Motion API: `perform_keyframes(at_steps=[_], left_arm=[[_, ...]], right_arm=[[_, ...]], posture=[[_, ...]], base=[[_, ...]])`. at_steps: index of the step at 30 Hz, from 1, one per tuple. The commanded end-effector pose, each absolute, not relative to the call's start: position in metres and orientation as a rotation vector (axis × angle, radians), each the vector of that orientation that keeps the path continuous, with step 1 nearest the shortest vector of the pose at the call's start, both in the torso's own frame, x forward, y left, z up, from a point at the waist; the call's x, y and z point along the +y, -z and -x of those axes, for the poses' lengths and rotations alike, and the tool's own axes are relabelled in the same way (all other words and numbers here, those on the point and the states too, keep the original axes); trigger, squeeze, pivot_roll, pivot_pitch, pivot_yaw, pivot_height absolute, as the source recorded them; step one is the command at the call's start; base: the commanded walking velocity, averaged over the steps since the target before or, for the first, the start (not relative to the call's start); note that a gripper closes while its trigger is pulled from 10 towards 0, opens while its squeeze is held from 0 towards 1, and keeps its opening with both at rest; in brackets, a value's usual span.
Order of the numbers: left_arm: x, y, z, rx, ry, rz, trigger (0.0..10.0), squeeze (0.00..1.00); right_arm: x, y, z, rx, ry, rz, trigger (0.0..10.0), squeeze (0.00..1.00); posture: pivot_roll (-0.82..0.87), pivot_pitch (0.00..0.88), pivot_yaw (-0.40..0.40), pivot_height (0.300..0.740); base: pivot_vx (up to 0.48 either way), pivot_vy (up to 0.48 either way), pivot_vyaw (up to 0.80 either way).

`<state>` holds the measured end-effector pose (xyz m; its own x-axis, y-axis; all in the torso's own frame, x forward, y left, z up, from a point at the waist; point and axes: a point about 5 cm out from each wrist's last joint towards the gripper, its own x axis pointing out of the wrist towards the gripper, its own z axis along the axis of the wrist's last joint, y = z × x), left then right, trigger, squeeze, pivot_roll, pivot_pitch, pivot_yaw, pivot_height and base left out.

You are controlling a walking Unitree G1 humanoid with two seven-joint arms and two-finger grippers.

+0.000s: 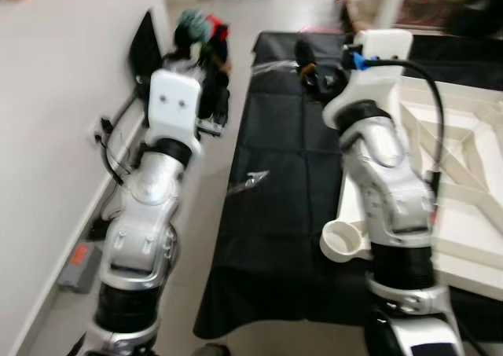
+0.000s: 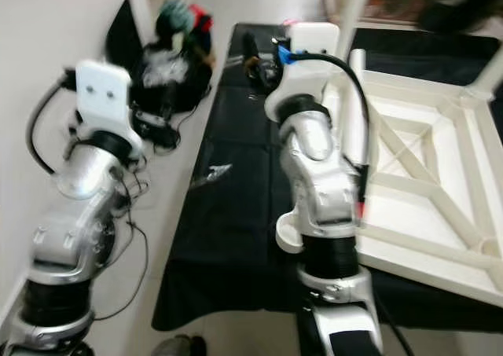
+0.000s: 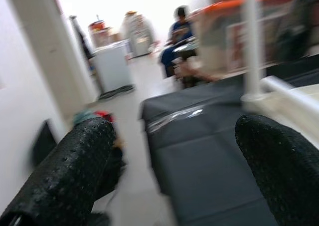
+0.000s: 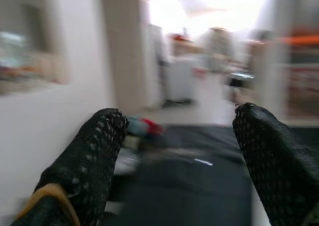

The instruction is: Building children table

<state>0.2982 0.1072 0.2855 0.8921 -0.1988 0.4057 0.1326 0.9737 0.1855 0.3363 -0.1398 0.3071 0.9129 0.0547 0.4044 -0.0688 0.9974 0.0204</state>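
Observation:
The white children's table [image 2: 424, 159] lies upside down on a black cloth [image 1: 275, 214], its cross-braced underside up, to the right of my right arm. A round white socket [image 1: 343, 240] shows at its near corner, and a white leg [image 3: 251, 46] stands upright at a far corner. My left gripper [image 3: 174, 128] is open and empty, held over the bare floor left of the cloth. Over the cloth's far part, beside the table's left edge, my right gripper [image 4: 180, 118] is also open and empty. All views are blurred.
A small clear plastic bag [image 1: 249, 181] lies on the cloth. A pile of dark bags and coloured things [image 1: 200, 34] sits by the left wall, with cables [image 1: 110, 152] along it. A person [image 3: 177, 31] sits far off.

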Motion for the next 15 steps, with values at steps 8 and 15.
perform_keyframes(at_steps=[8,15], left_arm=[[0.110,-0.279,-0.297,-0.405,0.171,-0.167,10.0,0.00],[0.109,-0.275,-0.295,-0.388,0.182,-0.186,10.0,0.00]], right_arm=[[-0.155,-0.292,-0.368,-0.183,-0.037,0.061,10.0,0.00],[-0.152,-0.289,-0.380,-0.096,-0.086,0.091,10.0,0.00]], posture=[[0.15,0.194,-0.050,0.740],[0.16,0.208,-0.056,0.740]], base=[[0.063,-0.065,-0.59],[0.356,-0.319,0.00]])
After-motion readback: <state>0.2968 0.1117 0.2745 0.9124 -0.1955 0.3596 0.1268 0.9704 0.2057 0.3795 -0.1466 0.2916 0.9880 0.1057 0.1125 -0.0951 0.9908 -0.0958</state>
